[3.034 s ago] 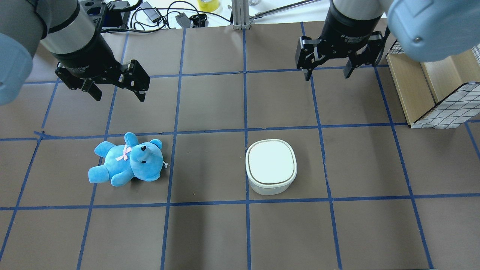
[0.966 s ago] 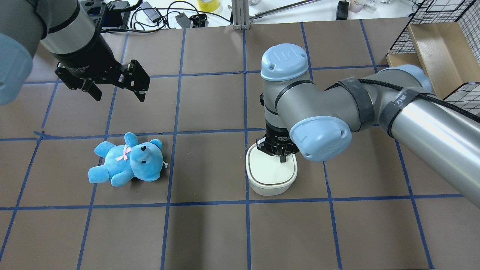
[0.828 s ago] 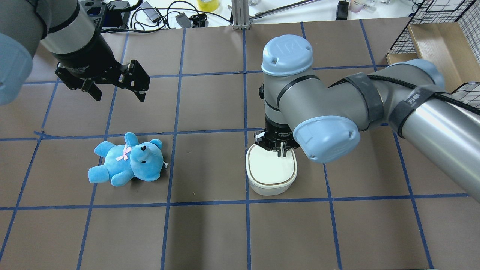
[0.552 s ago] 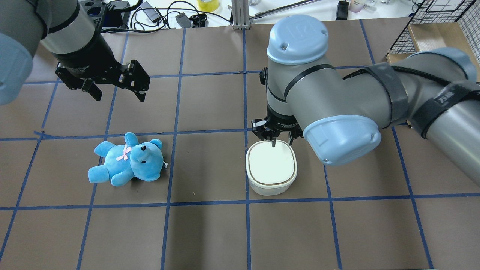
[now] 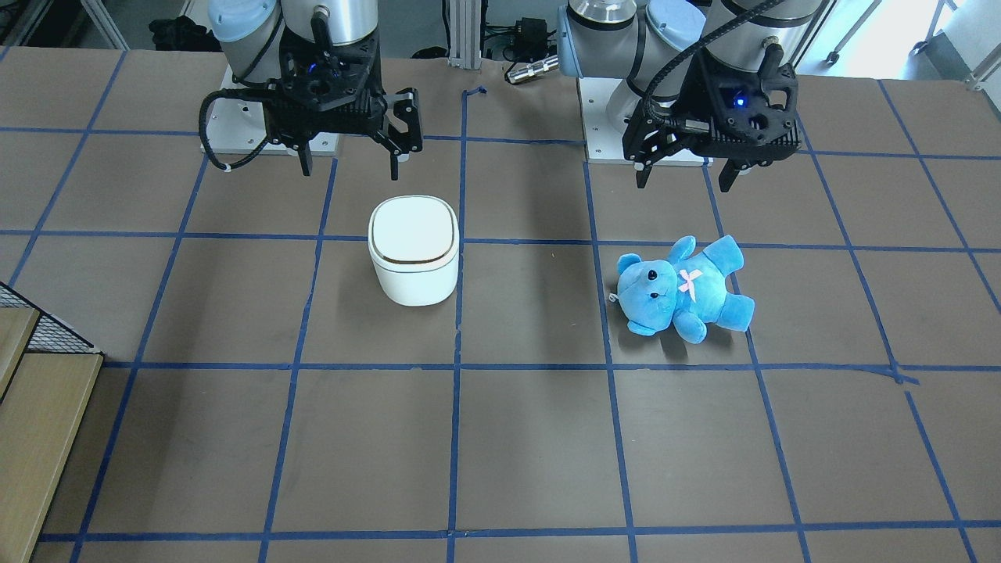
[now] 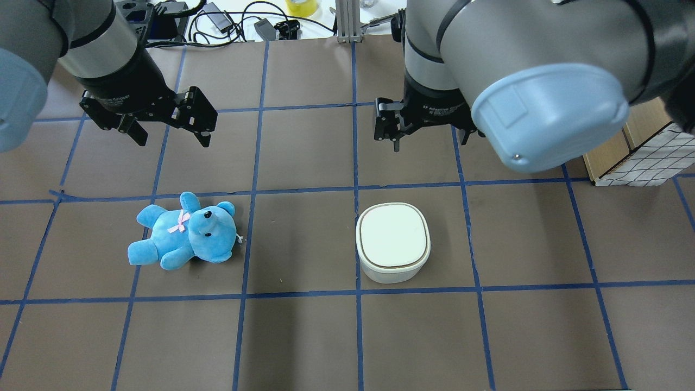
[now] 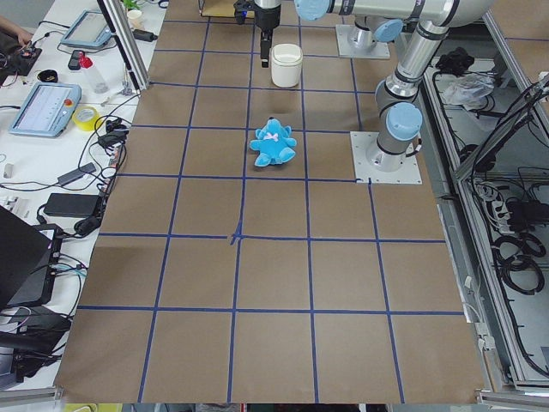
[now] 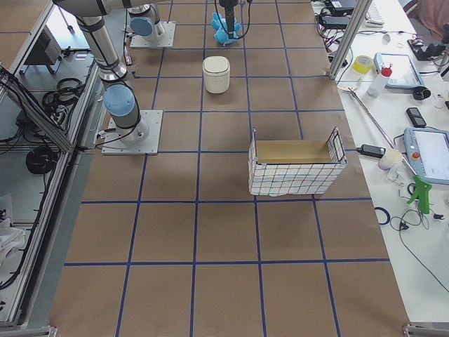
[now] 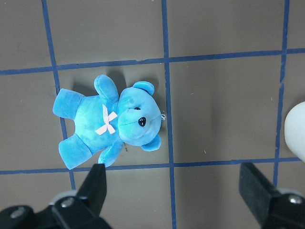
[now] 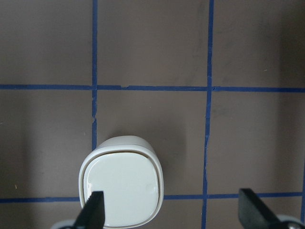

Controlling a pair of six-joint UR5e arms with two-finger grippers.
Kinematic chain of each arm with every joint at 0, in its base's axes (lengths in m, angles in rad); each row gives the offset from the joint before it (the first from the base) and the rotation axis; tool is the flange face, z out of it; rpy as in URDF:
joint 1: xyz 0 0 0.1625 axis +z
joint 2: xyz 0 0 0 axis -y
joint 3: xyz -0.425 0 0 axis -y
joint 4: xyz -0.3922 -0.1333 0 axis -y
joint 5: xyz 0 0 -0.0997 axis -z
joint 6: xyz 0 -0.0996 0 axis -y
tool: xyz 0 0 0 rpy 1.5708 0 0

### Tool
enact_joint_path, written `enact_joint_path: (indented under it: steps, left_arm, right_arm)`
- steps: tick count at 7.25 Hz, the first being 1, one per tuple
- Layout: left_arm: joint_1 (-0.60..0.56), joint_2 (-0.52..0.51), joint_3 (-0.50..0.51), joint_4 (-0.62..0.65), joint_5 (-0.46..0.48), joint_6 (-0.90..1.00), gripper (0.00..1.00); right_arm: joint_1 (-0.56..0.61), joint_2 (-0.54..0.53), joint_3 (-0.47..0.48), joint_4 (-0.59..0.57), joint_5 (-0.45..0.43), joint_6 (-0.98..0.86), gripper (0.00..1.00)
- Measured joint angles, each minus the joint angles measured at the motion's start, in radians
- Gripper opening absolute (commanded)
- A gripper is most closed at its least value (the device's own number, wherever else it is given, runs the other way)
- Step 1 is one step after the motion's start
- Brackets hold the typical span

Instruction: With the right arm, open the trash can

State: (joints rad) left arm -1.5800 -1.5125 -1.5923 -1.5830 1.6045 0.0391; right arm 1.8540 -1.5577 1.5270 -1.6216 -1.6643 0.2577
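A brown paper-covered table [image 6: 304, 336] ruled into squares by blue tape fills the scene. The small white rounded-square plastic trash can [image 6: 392, 241] stands upright near the centre, on the robot's right half, so we judge it within easy reach of the right arm. Its flat lid, edged in dark gold, sits flush: the opening is not yet done. The black two-finger right gripper [image 6: 431, 142] hangs high above the can, pointing straight down and touching nothing. Its jaws are spread wide and empty, and the wrist camera frames the lid below. The black two-finger left gripper [image 6: 174, 142], also wide open and empty, hovers well apart from the can, above the blue plush teddy bear [image 6: 184, 231]. We take this as keeping the can's surroundings free.
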Motion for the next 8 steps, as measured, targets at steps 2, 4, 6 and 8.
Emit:
enact_joint_path:
  steps: [2,4,6,8]
  left_arm:
    - [0.0,0.0,0.0,0.0,0.0,0.0,1.0]
    - [0.0,0.0,0.0,0.0,0.0,0.001,1.0]
    - [0.0,0.0,0.0,0.0,0.0,0.0,1.0]
    - [0.0,0.0,0.0,0.0,0.0,0.0,1.0]
  right_arm:
    - [-0.061,0.001,-0.038,0.013,0.002,-0.064,1.0]
    - [-0.092,0.002,-0.042,0.015,0.003,-0.133,1.0]
    - [-0.1,0.002,-0.039,0.019,0.026,-0.155,1.0]
    - [-0.102,0.002,-0.037,0.021,0.041,-0.158,1.0]
